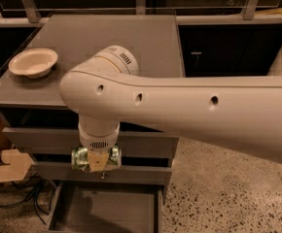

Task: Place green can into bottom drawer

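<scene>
My gripper (97, 161) hangs below the big white arm, in front of the cabinet's drawer fronts. It is shut on the green can (80, 159), which lies sideways across it, with a shiny green end showing on each side. The can is held in the air above the bottom drawer (107, 210), which is pulled out at the bottom of the view and shows a plain grey floor with thin side walls.
A cream bowl (33, 62) sits on the grey cabinet top (131, 38) at the left. Two closed grey drawer fronts (146, 144) are behind the gripper. A cardboard box (2, 166) and cables (19, 195) lie on the floor at the left.
</scene>
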Robot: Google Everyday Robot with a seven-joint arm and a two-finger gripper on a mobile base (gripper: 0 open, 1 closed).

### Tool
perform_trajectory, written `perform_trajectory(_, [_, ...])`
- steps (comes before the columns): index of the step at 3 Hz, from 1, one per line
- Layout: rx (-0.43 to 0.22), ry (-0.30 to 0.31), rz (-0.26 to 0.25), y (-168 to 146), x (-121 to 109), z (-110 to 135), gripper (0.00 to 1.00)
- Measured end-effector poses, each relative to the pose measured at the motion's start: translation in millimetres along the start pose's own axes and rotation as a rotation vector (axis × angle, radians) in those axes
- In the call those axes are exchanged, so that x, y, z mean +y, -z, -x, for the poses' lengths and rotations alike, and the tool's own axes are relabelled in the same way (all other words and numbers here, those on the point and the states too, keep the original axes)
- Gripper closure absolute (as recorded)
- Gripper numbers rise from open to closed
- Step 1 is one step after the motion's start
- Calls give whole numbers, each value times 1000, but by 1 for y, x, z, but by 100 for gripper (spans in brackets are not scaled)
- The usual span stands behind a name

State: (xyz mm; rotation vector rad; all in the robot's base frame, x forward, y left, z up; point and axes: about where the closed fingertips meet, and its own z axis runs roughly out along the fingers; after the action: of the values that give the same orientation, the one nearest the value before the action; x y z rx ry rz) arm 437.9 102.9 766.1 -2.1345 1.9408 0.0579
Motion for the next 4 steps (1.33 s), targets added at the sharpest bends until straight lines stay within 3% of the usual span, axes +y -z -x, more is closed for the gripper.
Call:
perform_trajectory(1, [-7, -8, 3, -3, 3, 3, 100])
perform_trajectory(2, [-39, -25, 41, -36, 16, 24, 100])
perform_trajectory(4, [-85, -66, 82, -91, 21, 48, 100])
